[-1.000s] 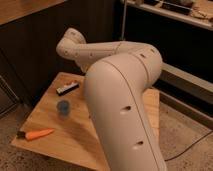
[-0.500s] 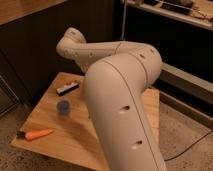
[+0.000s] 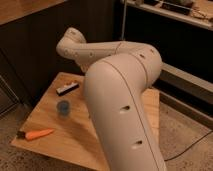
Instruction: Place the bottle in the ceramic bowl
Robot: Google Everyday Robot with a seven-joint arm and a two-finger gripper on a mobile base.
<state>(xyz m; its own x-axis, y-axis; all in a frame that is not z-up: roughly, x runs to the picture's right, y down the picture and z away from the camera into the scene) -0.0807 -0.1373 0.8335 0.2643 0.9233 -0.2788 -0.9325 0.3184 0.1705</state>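
- You had no text, number, brand or sign that could be read anywhere in the view.
- The dark flat object (image 3: 67, 89) on your worktop (image 3: 75, 135) carried a pale strip, but no letters could be made out on it.
- Your pincer was hidden behind the arm (image 3: 120, 100), so no marking on it could be read.

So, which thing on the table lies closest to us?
The orange carrot, at the table's near corner. The blue cup and the flat dark-and-white block sit farther back. The tool is out of sight, perhaps behind the white arm.
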